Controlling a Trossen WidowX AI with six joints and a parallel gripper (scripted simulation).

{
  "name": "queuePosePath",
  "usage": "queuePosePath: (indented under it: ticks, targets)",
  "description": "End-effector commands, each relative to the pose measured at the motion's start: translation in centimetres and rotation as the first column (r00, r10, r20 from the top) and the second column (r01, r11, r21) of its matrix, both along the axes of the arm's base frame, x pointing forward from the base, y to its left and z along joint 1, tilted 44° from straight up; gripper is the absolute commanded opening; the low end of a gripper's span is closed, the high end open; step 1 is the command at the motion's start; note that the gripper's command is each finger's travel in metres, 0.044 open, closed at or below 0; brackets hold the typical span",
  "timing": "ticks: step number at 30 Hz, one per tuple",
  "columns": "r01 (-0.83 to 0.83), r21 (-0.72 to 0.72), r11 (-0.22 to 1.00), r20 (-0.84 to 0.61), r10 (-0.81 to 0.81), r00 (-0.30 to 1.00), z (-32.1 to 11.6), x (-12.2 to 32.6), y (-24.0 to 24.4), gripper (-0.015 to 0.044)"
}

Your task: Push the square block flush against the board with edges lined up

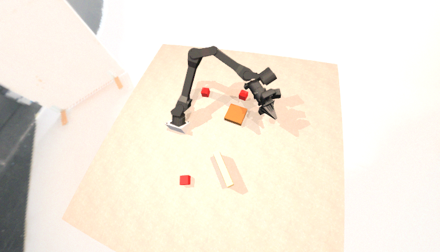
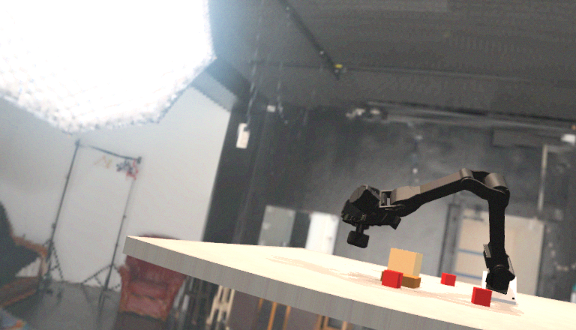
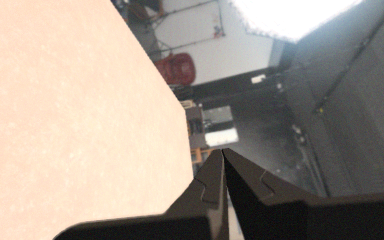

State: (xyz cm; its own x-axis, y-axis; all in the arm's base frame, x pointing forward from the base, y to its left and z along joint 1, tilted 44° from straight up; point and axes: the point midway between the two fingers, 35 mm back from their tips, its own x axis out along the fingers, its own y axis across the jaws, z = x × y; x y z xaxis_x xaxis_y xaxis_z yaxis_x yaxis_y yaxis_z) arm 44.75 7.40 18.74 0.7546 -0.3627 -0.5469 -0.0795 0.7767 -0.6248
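The square block (image 1: 235,114) (image 2: 411,281) is orange and lies flat on the table, partly behind a red cube in the exterior view. The board (image 1: 223,169) (image 2: 401,260) is a long pale piece standing on its long narrow side, well apart from the block, nearer the bottom of the top view. My gripper (image 1: 275,118) (image 3: 221,156) is shut and empty, with its fingertips together in the wrist view. It hangs above the table to the right of the block in the top view, not touching it. Block and board are out of the wrist view.
A red cube (image 1: 243,95) (image 2: 391,278) lies close behind the block. Another red cube (image 1: 205,91) (image 2: 481,296) lies nearer the arm's base, and a third red cube (image 1: 184,180) (image 2: 448,279) lies left of the board in the top view.
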Motion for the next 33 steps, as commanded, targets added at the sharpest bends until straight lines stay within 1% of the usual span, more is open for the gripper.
queuePosePath:
  ticks: [1, 8, 15, 20, 24, 28, 33]
  targets:
    - [-0.028, -0.034, 0.999, -0.104, 0.024, 0.994, -2.0, 0.5, -1.5, 0.0]
    - [-0.104, -0.062, 0.993, -0.323, 0.079, 0.943, -6.0, 0.8, -5.0, 0.0]
    - [-0.184, -0.022, 0.983, -0.522, 0.146, 0.84, -9.8, 0.2, -8.6, 0.0]
    - [-0.233, 0.051, 0.971, -0.639, 0.211, 0.74, -12.5, -0.8, -11.2, 0.0]
    - [-0.26, 0.131, 0.957, -0.705, 0.275, 0.654, -14.5, -1.8, -13.2, 0.0]
    - [-0.28, 0.217, 0.935, -0.743, 0.344, 0.574, -16.2, -3.1, -15.0, 0.0]
    - [-0.293, 0.331, 0.897, -0.756, 0.438, 0.487, -18.0, -4.8, -17.1, 0.0]
